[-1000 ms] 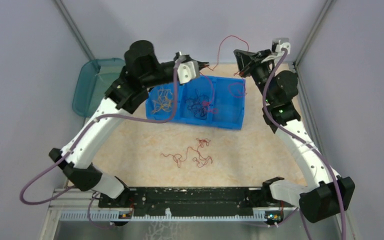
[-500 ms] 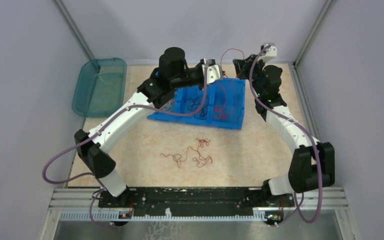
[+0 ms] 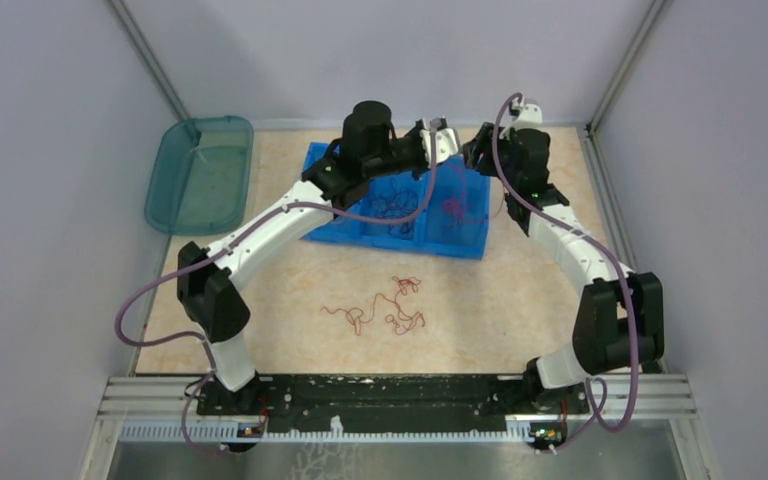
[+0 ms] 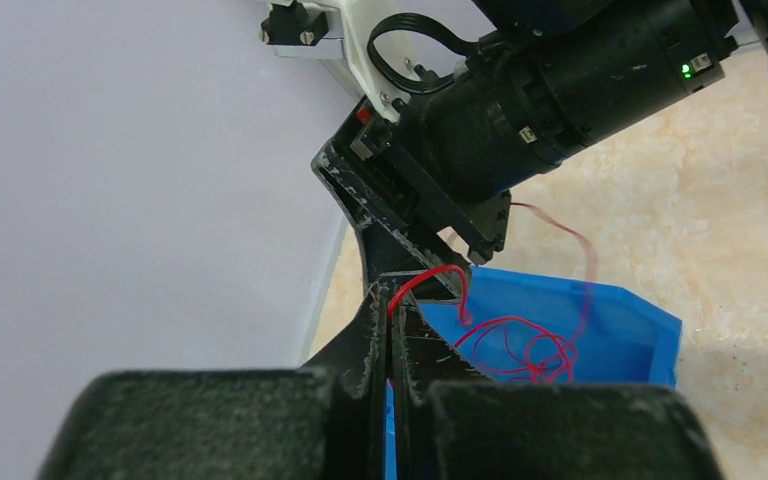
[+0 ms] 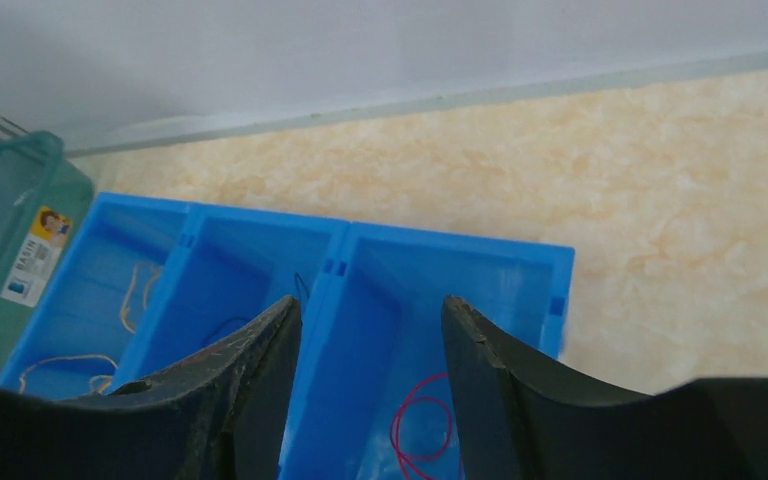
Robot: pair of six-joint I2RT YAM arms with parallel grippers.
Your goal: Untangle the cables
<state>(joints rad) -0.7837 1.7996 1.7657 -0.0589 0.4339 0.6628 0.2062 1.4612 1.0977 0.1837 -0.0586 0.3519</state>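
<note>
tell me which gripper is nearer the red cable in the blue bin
Left. The left gripper is shut on the red cable above the blue bin; the right gripper hangs open over the bin, the cable's loops below its fingers.

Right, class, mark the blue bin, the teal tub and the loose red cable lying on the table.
blue bin [image 3: 455,243]: top view, its front wall.
teal tub [image 3: 205,190]: top view, its bare floor.
loose red cable [image 3: 403,285]: top view, its upper curl.
</note>
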